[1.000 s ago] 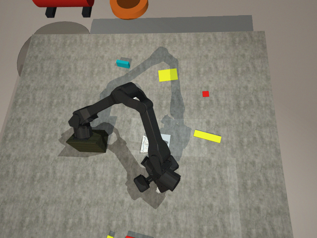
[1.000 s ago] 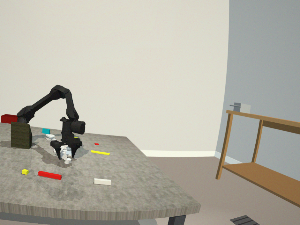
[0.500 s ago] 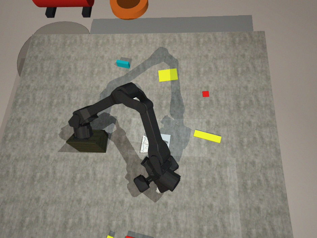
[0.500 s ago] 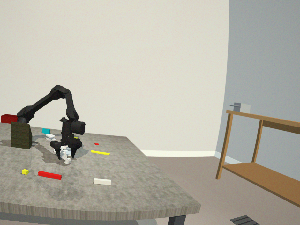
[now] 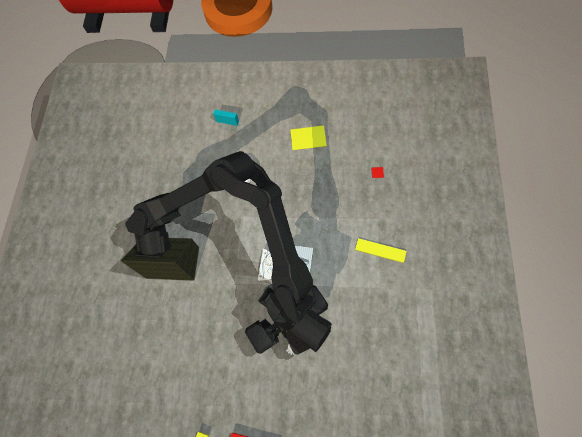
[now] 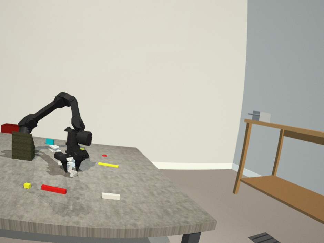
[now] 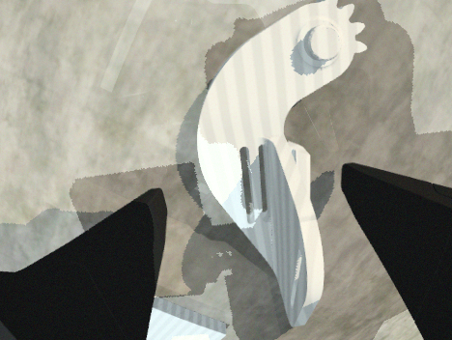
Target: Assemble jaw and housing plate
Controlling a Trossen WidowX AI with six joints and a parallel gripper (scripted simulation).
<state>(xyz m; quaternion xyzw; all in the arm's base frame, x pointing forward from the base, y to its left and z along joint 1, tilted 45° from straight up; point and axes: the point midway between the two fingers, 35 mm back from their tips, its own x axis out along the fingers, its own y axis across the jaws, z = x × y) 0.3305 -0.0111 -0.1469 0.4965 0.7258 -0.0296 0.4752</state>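
Observation:
A white toothed jaw [image 7: 241,106] [image 5: 290,350] [image 6: 73,174] lies on the table, with its teeth and round boss at the top of the wrist view. My gripper [image 7: 254,186] [image 6: 71,171] is open around its narrower ridged part, one finger on each side. Gaps show between both fingers and the jaw. The white base [image 5: 264,267] [image 7: 181,325] lies under my forearm in the top view, mostly covered, so its pins and the seated jaw cannot be made out. Another white part [image 6: 54,147] lies farther back, and the arm hides most of it in the top view.
A yellow bar [image 5: 380,250] [image 6: 108,165] lies right of the base. A red square [image 5: 377,172], a yellow block [image 5: 303,138] and a cyan block [image 5: 225,117] lie farther back. A yellow cube [image 6: 27,185], a red bar [image 6: 53,189] and a white bar [image 6: 110,196] lie nearer the front.

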